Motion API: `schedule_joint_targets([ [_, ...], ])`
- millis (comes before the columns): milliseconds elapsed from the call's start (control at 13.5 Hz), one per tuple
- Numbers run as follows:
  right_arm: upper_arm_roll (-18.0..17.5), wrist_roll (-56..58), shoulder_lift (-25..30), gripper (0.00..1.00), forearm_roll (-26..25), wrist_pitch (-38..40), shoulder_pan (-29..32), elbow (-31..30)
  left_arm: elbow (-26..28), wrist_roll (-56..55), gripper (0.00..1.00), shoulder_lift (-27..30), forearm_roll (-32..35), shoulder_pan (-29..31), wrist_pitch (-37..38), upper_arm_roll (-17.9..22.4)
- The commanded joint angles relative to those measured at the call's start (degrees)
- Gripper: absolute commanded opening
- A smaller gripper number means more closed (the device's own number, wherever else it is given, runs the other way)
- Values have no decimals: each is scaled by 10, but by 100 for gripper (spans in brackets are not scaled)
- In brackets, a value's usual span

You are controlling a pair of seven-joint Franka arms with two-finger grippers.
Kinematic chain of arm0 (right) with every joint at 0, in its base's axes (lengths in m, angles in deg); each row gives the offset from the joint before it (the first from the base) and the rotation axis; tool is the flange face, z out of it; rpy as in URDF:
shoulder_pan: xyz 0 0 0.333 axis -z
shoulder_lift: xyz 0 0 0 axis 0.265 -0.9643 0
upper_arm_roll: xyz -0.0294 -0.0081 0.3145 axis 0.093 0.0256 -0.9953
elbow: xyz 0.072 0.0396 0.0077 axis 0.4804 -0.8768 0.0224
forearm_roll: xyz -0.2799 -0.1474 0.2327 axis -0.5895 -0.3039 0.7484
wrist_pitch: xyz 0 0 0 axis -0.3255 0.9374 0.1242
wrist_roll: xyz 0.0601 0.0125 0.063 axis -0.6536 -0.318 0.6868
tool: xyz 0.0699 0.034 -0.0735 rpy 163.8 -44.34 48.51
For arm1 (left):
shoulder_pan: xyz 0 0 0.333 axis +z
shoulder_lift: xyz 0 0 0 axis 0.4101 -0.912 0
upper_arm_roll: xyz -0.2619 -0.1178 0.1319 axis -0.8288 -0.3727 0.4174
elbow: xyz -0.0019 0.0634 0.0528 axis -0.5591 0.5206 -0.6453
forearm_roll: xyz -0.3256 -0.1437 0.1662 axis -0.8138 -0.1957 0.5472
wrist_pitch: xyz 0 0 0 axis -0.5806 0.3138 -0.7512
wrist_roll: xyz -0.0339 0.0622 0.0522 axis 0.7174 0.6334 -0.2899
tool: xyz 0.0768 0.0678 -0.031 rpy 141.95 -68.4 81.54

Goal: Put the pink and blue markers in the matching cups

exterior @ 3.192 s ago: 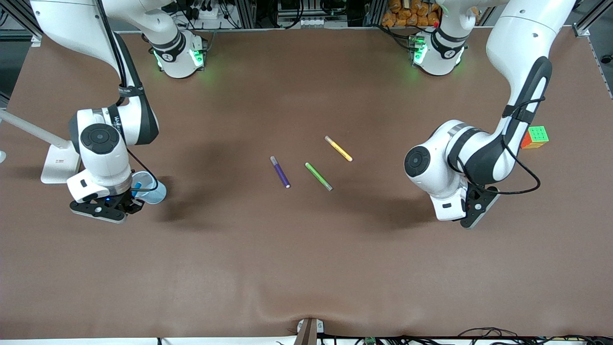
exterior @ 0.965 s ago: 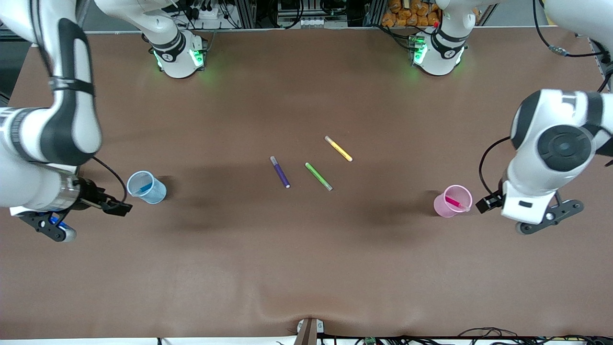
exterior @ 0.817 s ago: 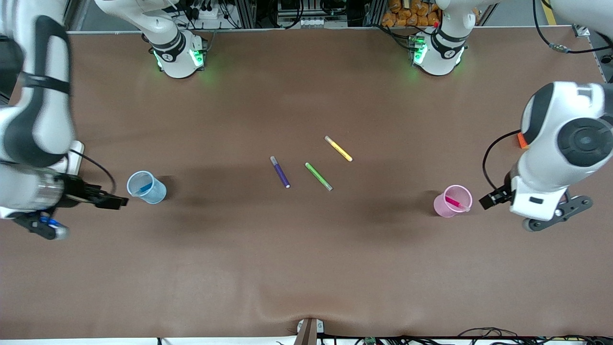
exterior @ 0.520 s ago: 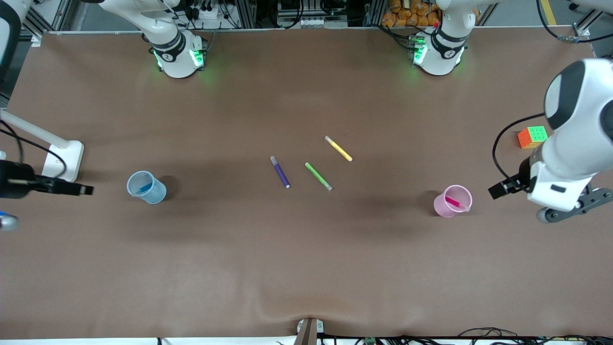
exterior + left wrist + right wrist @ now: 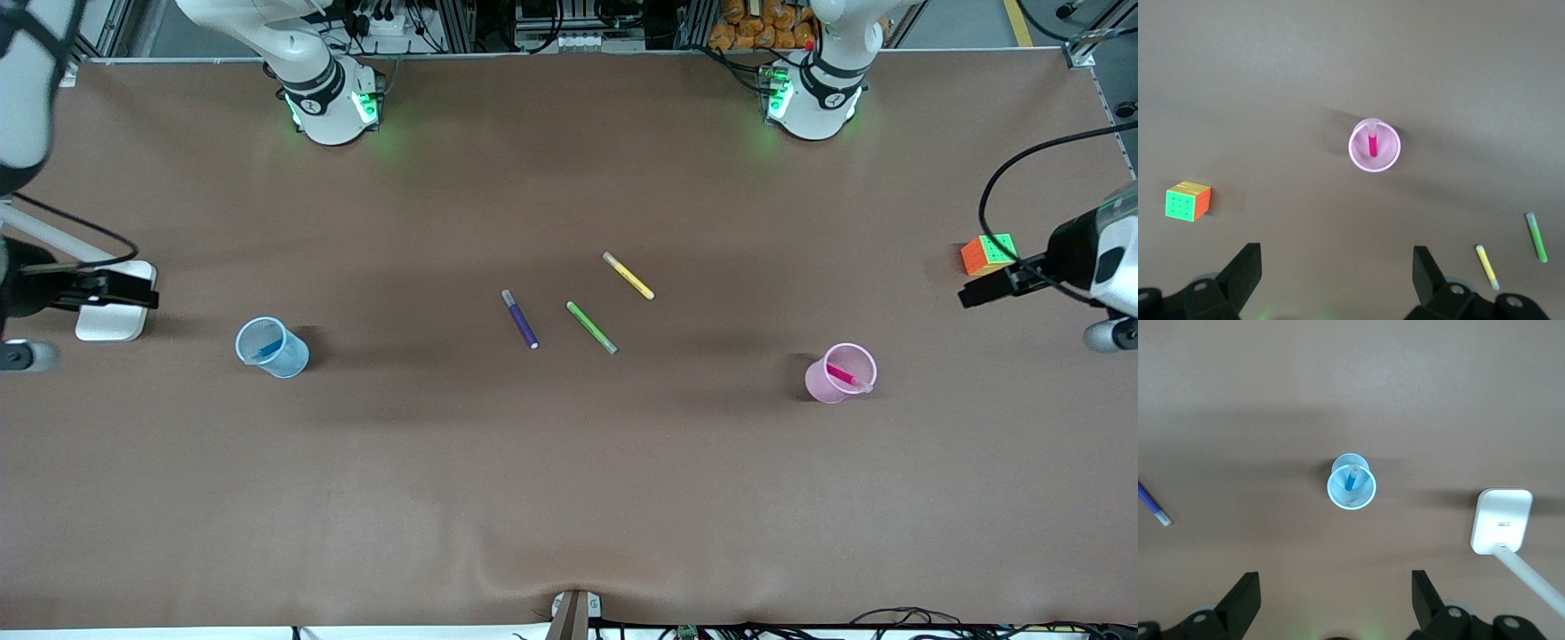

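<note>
The light blue cup [image 5: 286, 356] stands toward the right arm's end of the table, with the blue marker [image 5: 267, 349] leaning inside it. The pink cup [image 5: 825, 380] stands toward the left arm's end, with the pink marker [image 5: 845, 375] inside it. My left gripper [image 5: 1336, 261] is open and empty, high over the table beside the pink cup [image 5: 1386, 155] and its marker [image 5: 1373, 144]. My right gripper [image 5: 1335, 587] is open and empty, high over the table beside the blue cup [image 5: 1361, 495] and its marker [image 5: 1351, 480].
A dark purple pen [image 5: 520, 319], a green pen [image 5: 591, 327] and a yellow pen [image 5: 629, 276] lie at the table's middle. A colour cube [image 5: 989, 253] sits at the left arm's end. A white stand base [image 5: 111, 313] sits at the right arm's end.
Both grippers were down at the cups, then rose and drew back toward the table's ends. The markers stay in the cups. The pens have not moved.
</note>
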Motion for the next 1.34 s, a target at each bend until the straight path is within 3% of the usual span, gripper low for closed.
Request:
schedule_joint_targets([
  [0,2,8,94,100,-14,-50,14,-118,4,14,100,49,-10,-8,16,2],
  [148,2,8,154,100,-14,-95,15,-204,13,44,100,75,-10,-73,33,76],
  [297,2,8,175,100,-15,-89,14,-219,33,111,100,106,-12,-137,56,151],
  [594,0,8,177,100,-14,-90,13,-215,111,128,100,176,-40,-198,46,242],
  [891,-1,11,176,100,-15,-94,8,-208,169,127,100,233,-35,-215,28,242],
  [1039,-1,14,165,100,-22,-86,8,-163,174,127,100,244,-34,-218,28,240],
  [1262,-5,16,167,100,-29,-86,6,-160,170,128,100,238,-34,-219,33,237],
])
